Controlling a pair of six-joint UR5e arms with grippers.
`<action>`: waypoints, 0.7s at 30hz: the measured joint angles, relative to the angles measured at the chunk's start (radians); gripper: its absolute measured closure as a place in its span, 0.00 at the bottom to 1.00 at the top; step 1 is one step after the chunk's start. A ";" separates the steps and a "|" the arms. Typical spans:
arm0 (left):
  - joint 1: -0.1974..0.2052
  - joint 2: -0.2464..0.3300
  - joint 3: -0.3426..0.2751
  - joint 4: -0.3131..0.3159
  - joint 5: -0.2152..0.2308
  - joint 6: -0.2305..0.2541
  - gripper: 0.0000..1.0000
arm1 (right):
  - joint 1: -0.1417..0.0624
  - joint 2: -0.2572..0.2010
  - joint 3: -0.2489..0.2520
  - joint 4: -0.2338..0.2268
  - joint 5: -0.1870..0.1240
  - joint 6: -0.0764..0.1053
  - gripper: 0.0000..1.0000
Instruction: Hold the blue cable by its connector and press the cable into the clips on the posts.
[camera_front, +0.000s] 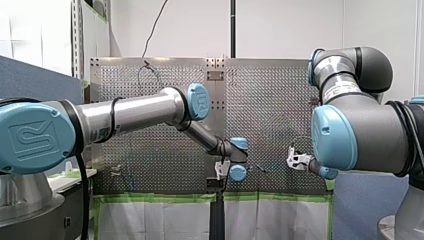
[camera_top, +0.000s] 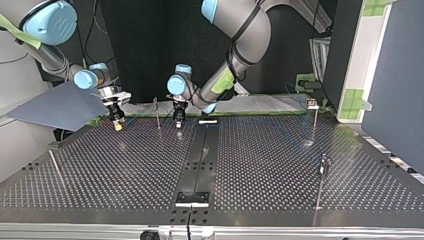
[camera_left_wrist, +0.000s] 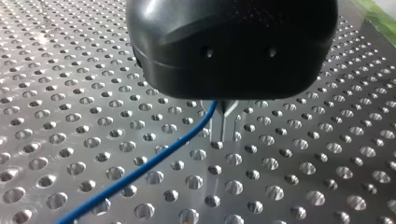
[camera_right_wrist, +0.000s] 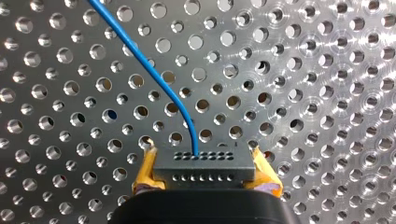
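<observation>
My right claw was clamped on the grey connector, with its yellow pads pressed against either end. The blue cable left the connector's face and curved away over the perforated surface. My left claw hung just above the surface with its metal fingers drawn together, and the cable met them at their root; whether it was pinched between them I could not tell.
</observation>
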 joint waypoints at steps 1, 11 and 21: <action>0.000 0.000 0.000 0.000 0.000 0.000 1.00 | 0.000 0.000 0.000 0.000 0.000 0.000 1.00; -0.001 0.000 -0.001 -0.008 -0.002 0.000 1.00 | 0.001 0.001 0.000 0.000 0.000 0.000 1.00; 0.001 0.000 -0.011 -0.013 0.005 -0.004 1.00 | 0.004 0.003 0.000 0.001 0.000 -0.001 1.00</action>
